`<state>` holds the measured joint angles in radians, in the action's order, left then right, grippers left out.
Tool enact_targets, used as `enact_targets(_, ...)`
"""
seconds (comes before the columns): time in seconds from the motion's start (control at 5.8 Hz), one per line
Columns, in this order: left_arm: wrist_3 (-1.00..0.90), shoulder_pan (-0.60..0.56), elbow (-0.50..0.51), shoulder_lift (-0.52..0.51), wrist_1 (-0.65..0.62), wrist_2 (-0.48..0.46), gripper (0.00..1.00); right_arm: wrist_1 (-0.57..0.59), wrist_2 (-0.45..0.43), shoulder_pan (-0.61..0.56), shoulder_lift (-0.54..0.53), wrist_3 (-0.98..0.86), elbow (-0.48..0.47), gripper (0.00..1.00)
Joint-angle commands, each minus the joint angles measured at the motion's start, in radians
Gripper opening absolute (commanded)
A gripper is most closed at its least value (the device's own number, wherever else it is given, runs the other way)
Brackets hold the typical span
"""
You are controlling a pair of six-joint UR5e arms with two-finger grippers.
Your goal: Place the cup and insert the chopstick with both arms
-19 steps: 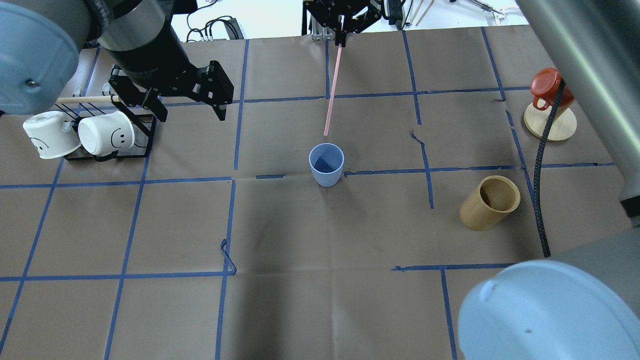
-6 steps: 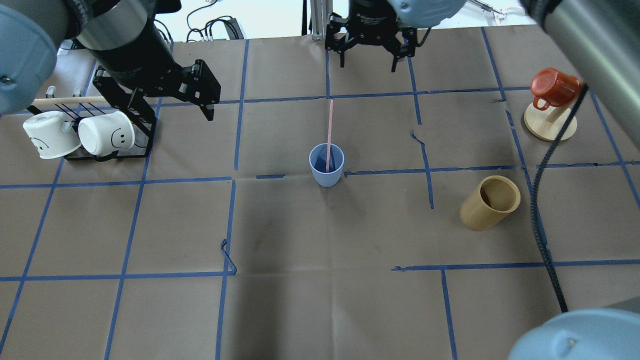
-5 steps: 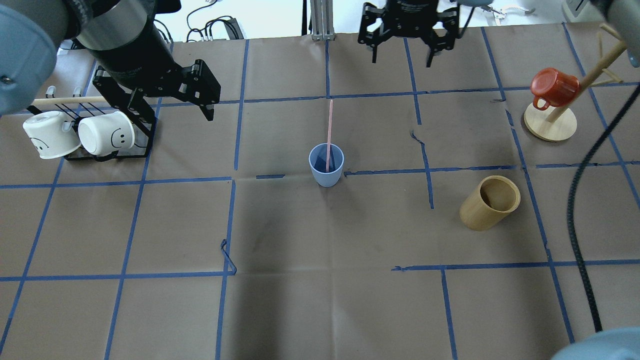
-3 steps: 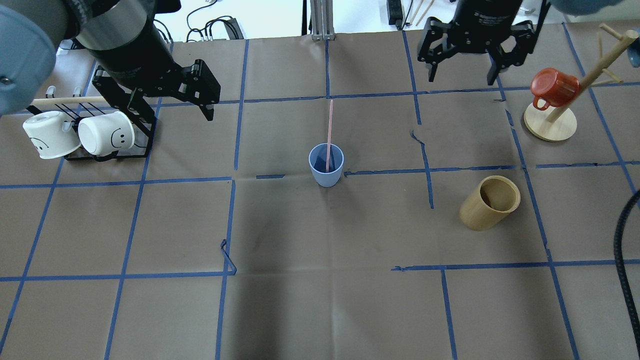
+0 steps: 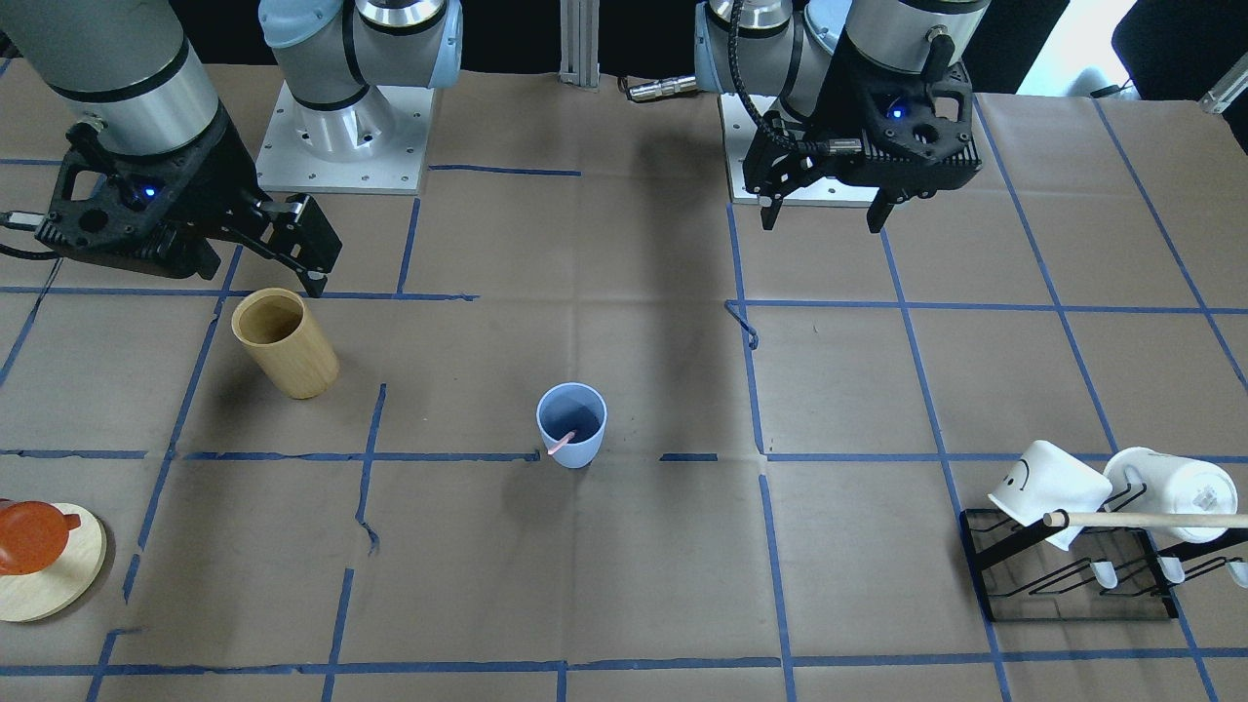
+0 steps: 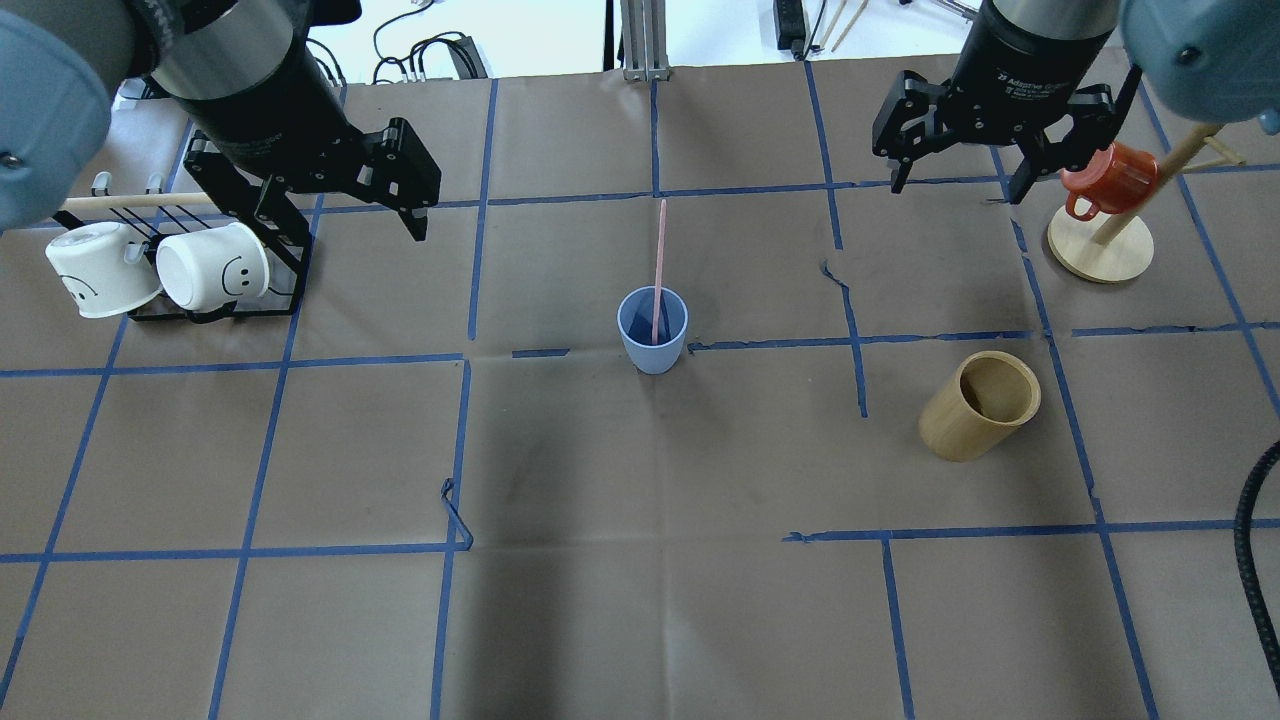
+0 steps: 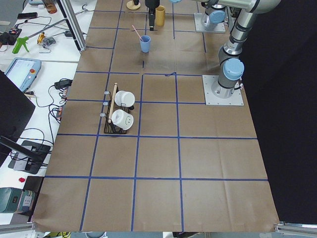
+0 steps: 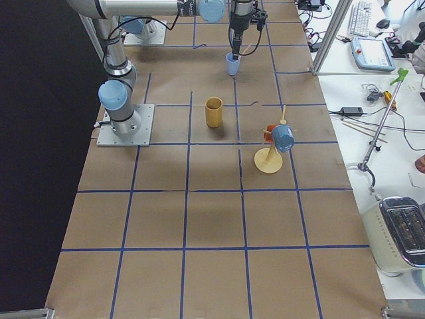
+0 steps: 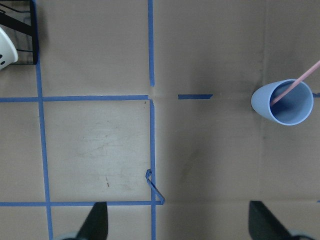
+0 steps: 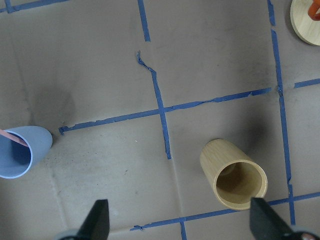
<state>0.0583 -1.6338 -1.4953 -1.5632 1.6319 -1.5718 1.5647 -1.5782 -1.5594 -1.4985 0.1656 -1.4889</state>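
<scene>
The light blue cup (image 6: pixel 652 340) stands upright at the table's middle, also in the front view (image 5: pixel 571 429). One pale pink chopstick (image 6: pixel 659 255) stands in it and leans on the far rim; it also shows in the left wrist view (image 9: pixel 299 85). My left gripper (image 6: pixel 350 225) is open and empty, high above the table to the cup's left. My right gripper (image 6: pixel 955 190) is open and empty, to the cup's far right, next to the red mug. Neither gripper touches the cup.
A tan wooden cylinder (image 6: pixel 975 405) stands right of the cup. A red mug (image 6: pixel 1105 178) hangs on a wooden mug tree (image 6: pixel 1100 255) at far right. Two white mugs (image 6: pixel 210 265) sit on a black rack under a wooden rod (image 6: pixel 140 200) at left.
The right gripper held the chopstick above the cup, let it go into the cup, and has moved right toward the mug tree. The left gripper has hardly moved.
</scene>
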Motion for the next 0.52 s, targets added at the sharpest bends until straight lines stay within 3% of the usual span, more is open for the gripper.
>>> enact_targets(0.0, 0.0, -0.001, 0.0, 0.0, 0.0, 0.001, 0.99, 0.002, 0.001, -0.005, -0.002, -0.007, -0.002, 1.0)
enact_targets(0.34, 0.0, -0.001, 0.0, 0.0, 0.0, -0.001, 0.99, 0.002, 0.0, -0.011, 0.001, -0.012, -0.002, 1.0)
